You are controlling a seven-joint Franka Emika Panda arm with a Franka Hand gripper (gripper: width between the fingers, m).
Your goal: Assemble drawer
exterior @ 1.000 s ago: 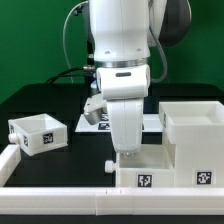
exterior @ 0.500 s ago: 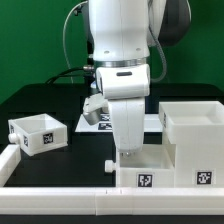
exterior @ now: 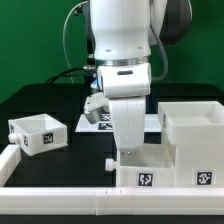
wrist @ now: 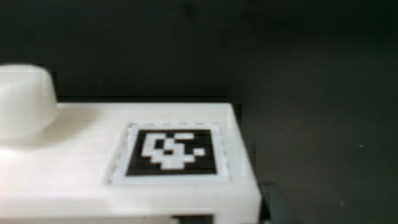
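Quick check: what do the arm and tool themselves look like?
The arm is glossy white with rounded casings and a silver ring band above the wrist. The tool has a plain white, blocky body. A black cable loops behind the arm. No markings are readable.

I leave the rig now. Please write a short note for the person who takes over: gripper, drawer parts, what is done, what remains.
Gripper: down on the middle drawer box; fingers nearly shut.
Middle drawer box: against the cabinet at the exterior view's right, knob pointing to the exterior view's left; how far in is unclear.
Second drawer box: loose on the table at the exterior view's left, apart.
Done: middle drawer box brought to the cabinet. Left: probably seat it, then insert the second drawer box.
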